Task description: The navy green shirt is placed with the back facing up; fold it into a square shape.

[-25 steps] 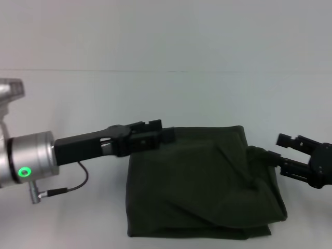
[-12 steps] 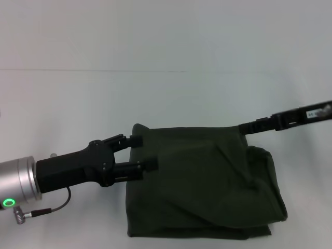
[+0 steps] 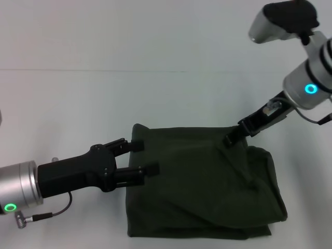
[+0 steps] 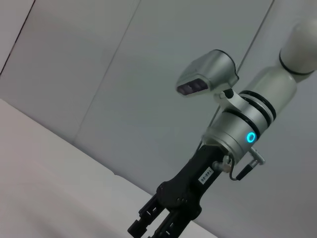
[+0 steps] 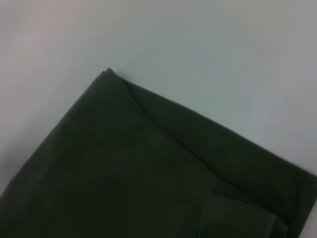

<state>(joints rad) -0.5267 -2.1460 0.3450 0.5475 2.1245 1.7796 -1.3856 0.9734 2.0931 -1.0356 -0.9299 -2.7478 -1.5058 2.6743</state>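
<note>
The navy green shirt (image 3: pixel 202 181), a dark olive cotton garment already doubled into a rough, thick square, lies on the plain white bench (image 3: pixel 78 104) at about 6 o'clock in the head view, plain side up, with loose bulging layers along its 3 o'clock edge. The left claw (image 3: pixel 148 155), black and two-fingered, sits at the shirt's 9 o'clock edge with its fingers spread, one over the far-left corner and one over the cloth just nearer, pinching nothing that I can see. The right claw (image 3: pixel 233 136) reaches down to the shirt's far-right corner at about 1 o'clock; it is spread, not pinching the cloth. The folding looks nearly finished, and the step in hand seems to be tidying the far corners. The next move probably calls for squaring the untidy right edge by tucking or flattening those layers without dragging the whole stack.
</note>
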